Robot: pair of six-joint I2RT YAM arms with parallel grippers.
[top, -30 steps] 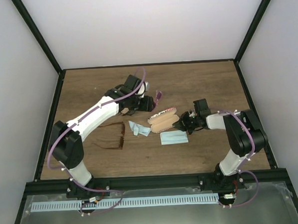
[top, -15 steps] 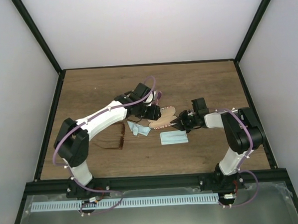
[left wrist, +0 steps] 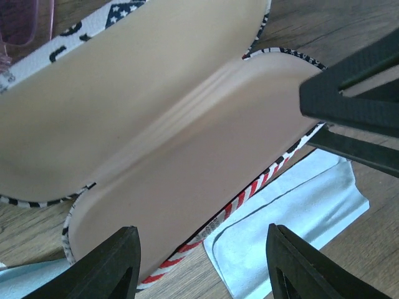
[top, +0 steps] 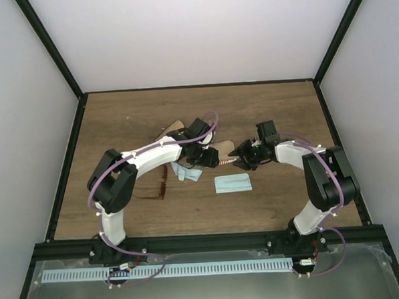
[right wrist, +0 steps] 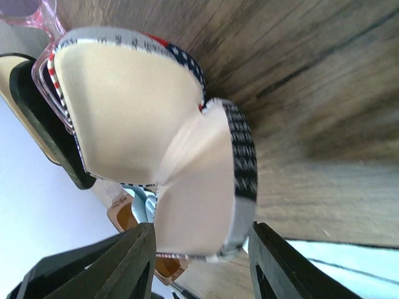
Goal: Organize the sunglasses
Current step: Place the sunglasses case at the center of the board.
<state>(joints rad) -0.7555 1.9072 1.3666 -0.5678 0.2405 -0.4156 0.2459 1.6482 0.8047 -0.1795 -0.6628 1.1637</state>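
Letting go of the case (left wrist: pixel 156 124), the right hand (right wrist: pixel 201 232) now sits spread around its open end while the left hand (left wrist: pixel 202 232) has swung in half-wide, gripping nothing, so it's probably ready, but the sunglasses (top: pixel 158 184) lie out on the worktop (top: pixel 284 111), left of it.

You'll see the case (left wrist: pixel 156 124) lined plain cream, its outside red-and-white striped with navy starred patches and black-and-white print. The cloth (left wrist: pixel 293 212) is light blue, the sunglasses (top: pixel 162 186) dark reddish-brown, the surface (top: pixel 264 112) brown wood-grain.
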